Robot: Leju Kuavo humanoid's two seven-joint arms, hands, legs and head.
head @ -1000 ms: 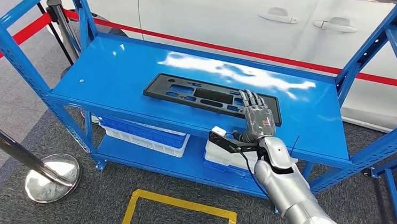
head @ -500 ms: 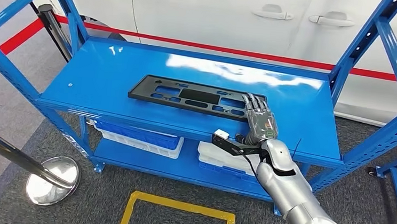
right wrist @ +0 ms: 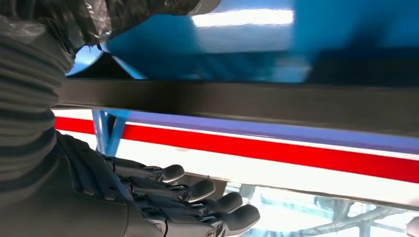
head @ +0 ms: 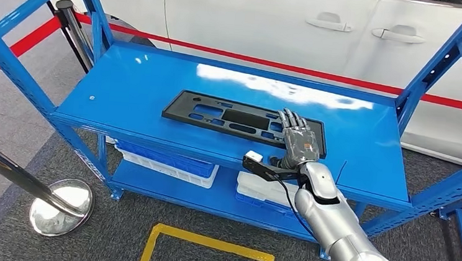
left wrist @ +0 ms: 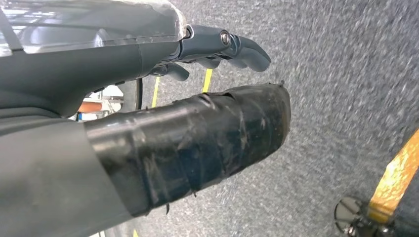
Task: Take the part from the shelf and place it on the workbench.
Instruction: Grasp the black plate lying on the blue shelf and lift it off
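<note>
The part (head: pixel 229 117) is a long flat black plastic panel with cut-outs. It lies on the top board of the blue shelf (head: pixel 138 92), near the front edge. My right hand (head: pixel 299 142) reaches over the panel's right end, fingers stretched out straight across it. In the right wrist view the panel's dark edge (right wrist: pixel 247 101) runs between the taped thumb and the straight fingers (right wrist: pixel 197 190), with a gap showing; nothing is gripped. My left hand (left wrist: pixel 212 44) hangs over grey carpet, fingers loosely bent, holding nothing.
Blue uprights (head: pixel 452 54) frame the shelf on both sides. White bins (head: pixel 170 160) (head: pixel 261 189) sit on the lower board. A chrome stanchion base (head: pixel 60 206) stands on the floor at left, a red belt (head: pixel 320 75) and a white car (head: pixel 287 23) behind. Yellow floor marking (head: pixel 207 241) lies in front.
The whole picture swayed left and then back, so the camera moved. My right hand stays over the panel's right end, and the panel lies in the same place on the shelf.
</note>
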